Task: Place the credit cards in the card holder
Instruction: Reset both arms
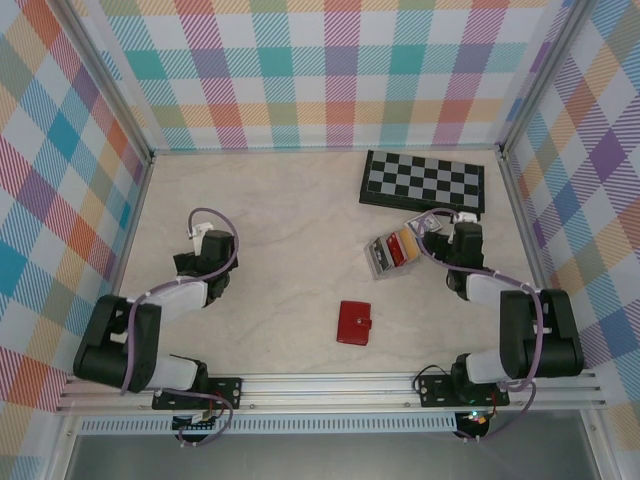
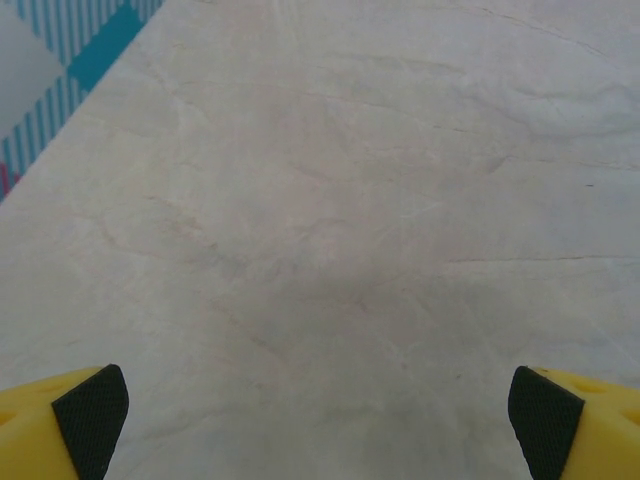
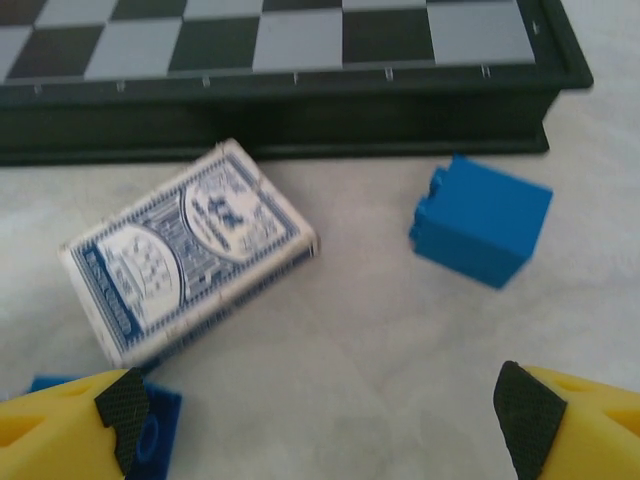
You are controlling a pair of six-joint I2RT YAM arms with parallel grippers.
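Observation:
The red card holder [image 1: 353, 323] lies folded shut on the table, front of centre, between the two arms. The credit cards [image 1: 390, 250] lie in a small overlapping pile, grey-white, red and orange-yellow, right of centre. My right gripper [image 1: 452, 226] hovers just right of that pile, facing the chessboard; in the right wrist view the gripper [image 3: 325, 430] is open before a card box, blue blocks and the chessboard's edge. My left gripper [image 1: 202, 234] sits at the far left, well away from both; in the left wrist view the gripper [image 2: 318, 420] is open with nothing between its fingers.
A black-and-white chessboard [image 1: 425, 180] lies at the back right. In front of it are a blue-and-white patterned card box [image 3: 190, 250], a blue block [image 3: 480, 220] and another blue piece [image 3: 155, 430] by the right gripper's left finger. Checked walls enclose the table.

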